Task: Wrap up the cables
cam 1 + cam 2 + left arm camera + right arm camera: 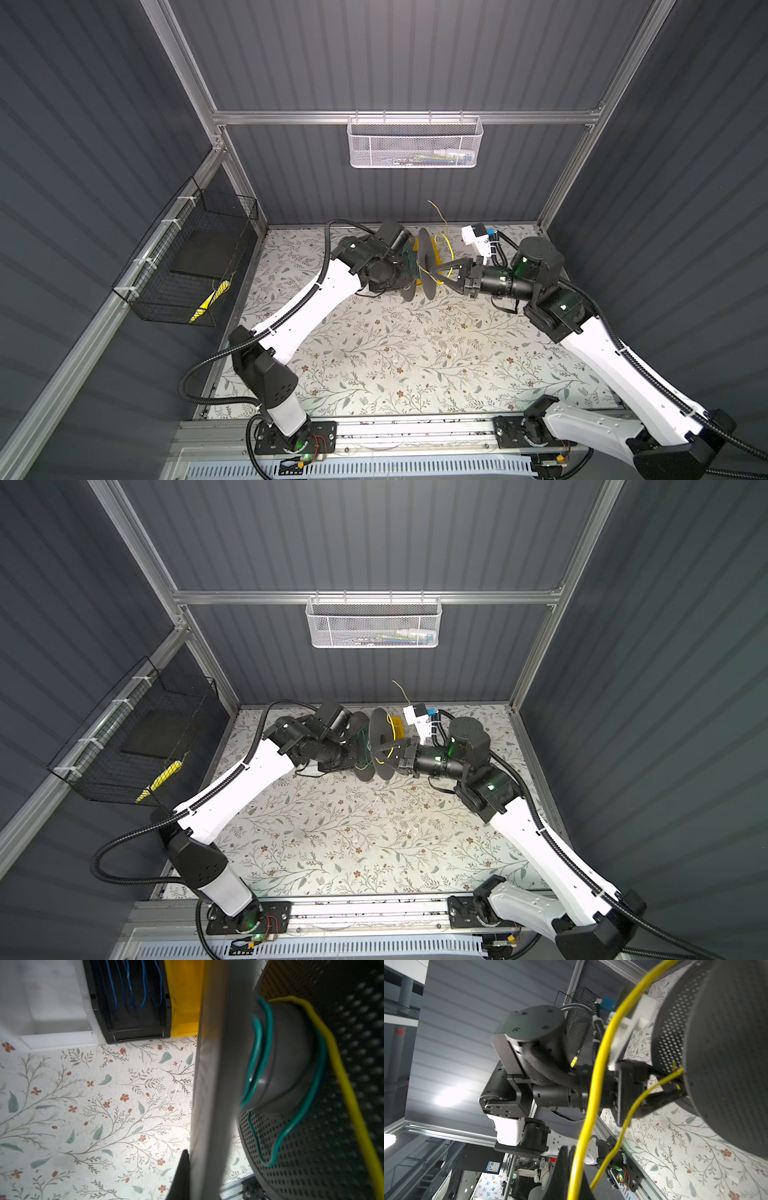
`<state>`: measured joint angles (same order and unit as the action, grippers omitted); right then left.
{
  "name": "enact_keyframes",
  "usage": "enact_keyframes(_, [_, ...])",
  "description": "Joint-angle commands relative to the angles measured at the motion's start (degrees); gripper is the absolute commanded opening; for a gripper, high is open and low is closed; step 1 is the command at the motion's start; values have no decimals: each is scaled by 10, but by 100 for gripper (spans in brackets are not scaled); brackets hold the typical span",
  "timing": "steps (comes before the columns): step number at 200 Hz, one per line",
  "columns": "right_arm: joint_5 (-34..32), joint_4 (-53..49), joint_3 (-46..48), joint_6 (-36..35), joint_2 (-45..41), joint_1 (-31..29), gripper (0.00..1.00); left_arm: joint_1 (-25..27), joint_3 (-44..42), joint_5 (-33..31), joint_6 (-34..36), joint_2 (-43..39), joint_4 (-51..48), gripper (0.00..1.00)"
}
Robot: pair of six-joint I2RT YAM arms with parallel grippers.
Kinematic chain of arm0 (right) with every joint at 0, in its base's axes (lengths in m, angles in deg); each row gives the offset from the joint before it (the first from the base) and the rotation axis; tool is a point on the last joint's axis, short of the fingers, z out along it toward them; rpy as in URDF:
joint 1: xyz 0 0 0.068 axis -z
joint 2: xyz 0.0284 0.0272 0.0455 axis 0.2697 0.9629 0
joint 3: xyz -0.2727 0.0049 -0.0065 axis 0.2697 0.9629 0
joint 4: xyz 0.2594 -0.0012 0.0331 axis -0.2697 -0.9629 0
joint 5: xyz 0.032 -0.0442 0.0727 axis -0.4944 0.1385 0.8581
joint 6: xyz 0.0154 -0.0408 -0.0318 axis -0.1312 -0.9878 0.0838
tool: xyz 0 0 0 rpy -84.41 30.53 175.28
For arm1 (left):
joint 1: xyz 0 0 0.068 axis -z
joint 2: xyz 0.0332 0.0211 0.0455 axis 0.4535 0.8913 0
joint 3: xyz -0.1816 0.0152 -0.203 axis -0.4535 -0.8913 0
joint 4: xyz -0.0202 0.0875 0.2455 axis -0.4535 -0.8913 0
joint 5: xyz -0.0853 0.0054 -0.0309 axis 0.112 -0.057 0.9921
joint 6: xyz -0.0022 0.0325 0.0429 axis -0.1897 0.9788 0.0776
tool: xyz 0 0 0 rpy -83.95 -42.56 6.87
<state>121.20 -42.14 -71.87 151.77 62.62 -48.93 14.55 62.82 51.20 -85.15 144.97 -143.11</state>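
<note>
Yellow cable (598,1057) loops slack over the spool (427,266) at the table's (374,353) twelve o'clock, our left claw (190,1167) pinched shut on its flange, our right claw (436,272) closed on the cable; we judge winding underway, next needing a taut turn round the hub.

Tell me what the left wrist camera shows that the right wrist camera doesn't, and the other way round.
Only the left wrist view: a thin green wire looped round the hub of the grey perforated spool, and short blue wires in a black plastic bin beside a yellow plastic bin. Only the right wrist view: the black-and-white left robot arm and a black wire-mesh basket behind it. Both: the thin yellow wire, that spool and the floral tablecloth.
</note>
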Motion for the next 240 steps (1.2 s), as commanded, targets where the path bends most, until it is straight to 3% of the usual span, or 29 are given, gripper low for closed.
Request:
enact_keyframes(1, [38,36,26,28,-45,-22,0,-38,-19,-11,-83,-28,102,0])
enact_keyframes(45, [-2,67,110,42,-82,-55,0,-46,-48,12,-151,-47,200,0])
enact_keyframes(103, [-62,58,222,44,-148,-56,0,-65,-100,40,-185,-110,313,0])
enact_keyframes(156, [-102,50,262,44,-171,-14,0,-66,-152,94,-198,-150,377,0])
enact_keyframes(204, [-61,66,262,44,-150,53,0,-81,-204,133,-174,-224,412,0])
enact_keyframes(240, [-57,85,273,44,-132,59,0,-86,-253,219,-170,-242,498,0])
